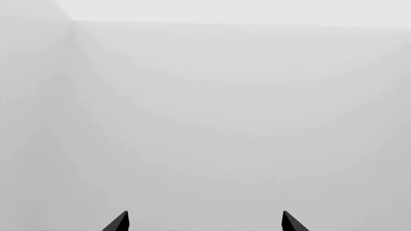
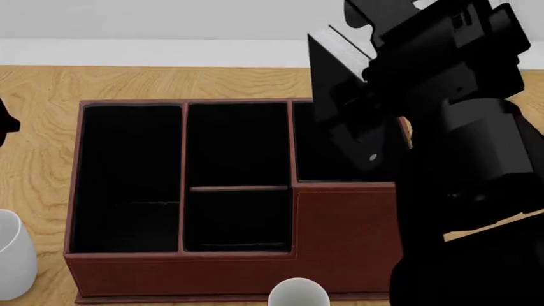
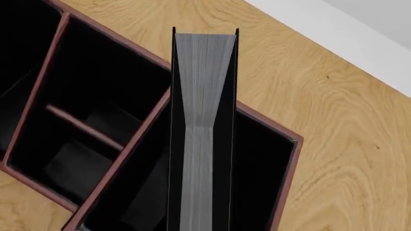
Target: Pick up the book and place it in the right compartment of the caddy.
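While right claw (image 2: 361, 137) grips book (image 3: 202, 134) edge-up above right compartment (image 3: 260, 159) of caddy (image 2: 183, 264): square covers to walls, lower straight. Left claw (image 1: 204, 222) spread, empty.

Simulated office desk — wooden tabletop (image 2: 127, 83), leather-look caddy (image 2: 195, 271), white mugs (image 2: 13, 255), blank grey wall (image 2: 170, 19)

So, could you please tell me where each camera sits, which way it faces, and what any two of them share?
Left wrist: near the left gripper, facing bare pale walls; only two dark fingertips show.
Head: on the robot's head, looking down over the caddy on the wooden table; the right arm fills its right side.
Right wrist: near the right gripper, looking along the book above the right compartment; no robot part shows.
Shared: head and right wrist both show caddy, book and table.
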